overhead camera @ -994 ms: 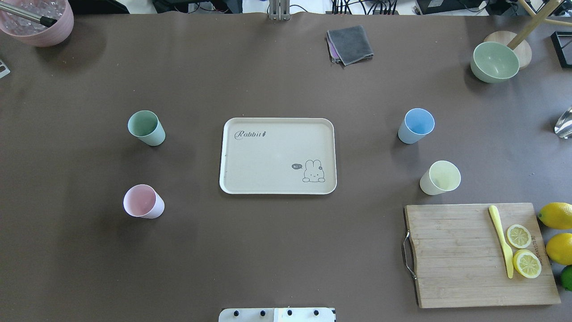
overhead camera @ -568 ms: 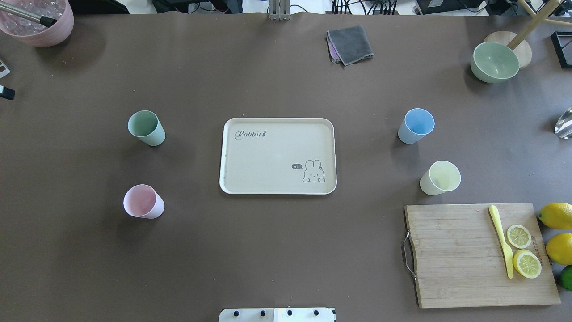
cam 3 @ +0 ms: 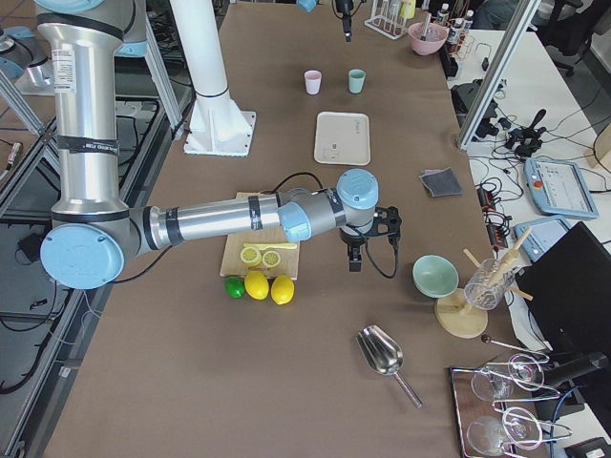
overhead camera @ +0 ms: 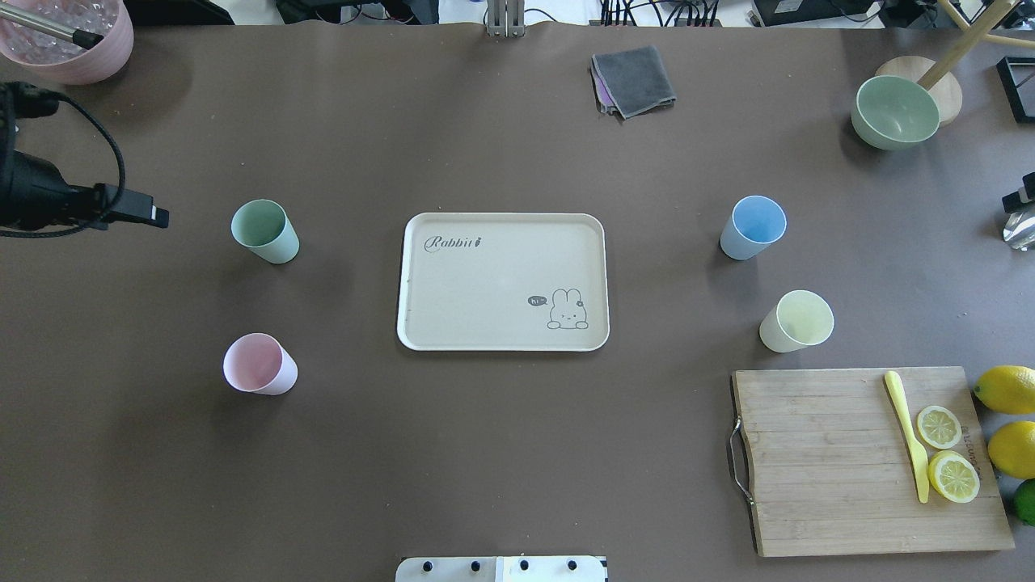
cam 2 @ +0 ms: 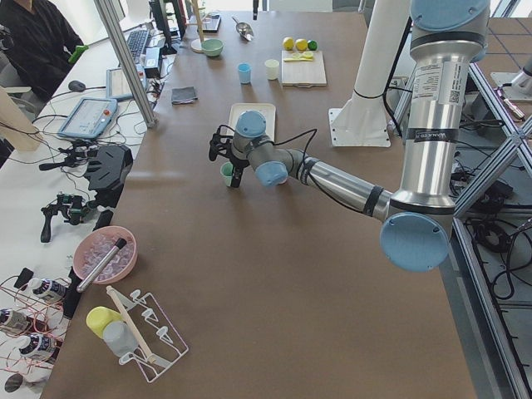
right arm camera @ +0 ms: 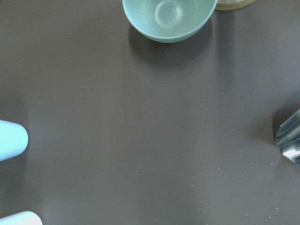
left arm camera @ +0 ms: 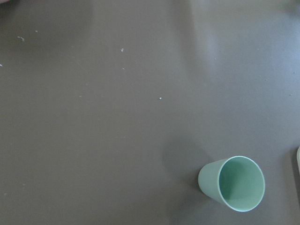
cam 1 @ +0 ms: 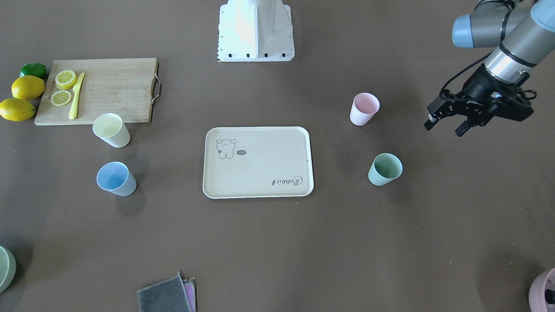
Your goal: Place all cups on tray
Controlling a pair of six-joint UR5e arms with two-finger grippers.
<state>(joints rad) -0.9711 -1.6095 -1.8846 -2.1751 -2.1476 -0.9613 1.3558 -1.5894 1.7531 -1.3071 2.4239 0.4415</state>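
Brown matte table (overhead camera: 517, 469) runs the full width of the overhead view, with the tray (overhead camera: 485, 283) lying flat at its middle. The tray is cream-beige with rounded corners and a raised rim, and carries "Rabbit" script and a small cartoon animal. All four cups stand upright on the table outside it, mouths up. The mint green cup (overhead camera: 265, 230) and the pale pink cup (overhead camera: 259, 365) are on the robot's left of the tray. The light blue cup (overhead camera: 754, 227) and the pale yellow cup (overhead camera: 796, 322) are on its right. Each is a plain tapered tumbler with no handle.

A mauve-pink pot (overhead camera: 69, 40) in the far left corner holds clear glassy pieces and a metal-handled tool. A pale green bowl (overhead camera: 896, 111) sits in the far right corner. The wooden cutting board (overhead camera: 825, 461), just beside the yellow cup, bears two lemon slices (overhead camera: 938, 427) and a yellow knife (overhead camera: 907, 436).

The left gripper (cam 1: 444, 125) hangs above the table near the mint green cup, on the side away from the tray. Its fingers are spread and hold nothing. The right gripper (cam 3: 363, 246) hangs over the table's right end near the bowl; it is fully open.
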